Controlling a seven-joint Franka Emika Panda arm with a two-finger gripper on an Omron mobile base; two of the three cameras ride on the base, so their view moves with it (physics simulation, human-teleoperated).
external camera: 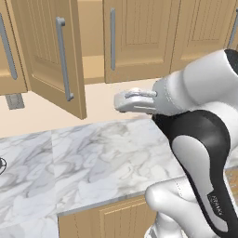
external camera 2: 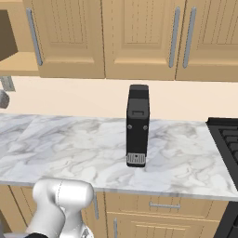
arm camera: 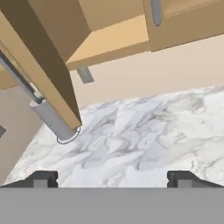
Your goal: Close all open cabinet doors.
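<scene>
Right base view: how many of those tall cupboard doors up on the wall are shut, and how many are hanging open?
Shut cabinet doors: 3
Open cabinet door, cut off at the upper left edge: 1
Total: 4

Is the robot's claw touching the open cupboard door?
Apart. In the hand view the claw sits low with open marble counter between its tips and the open cabinet door, which hangs up and to the left.

One tan cabinet door (external camera: pixel 51 56) stands swung open over the counter; neighbouring cabinet doors (external camera: pixel 139 39) sit shut.
</scene>
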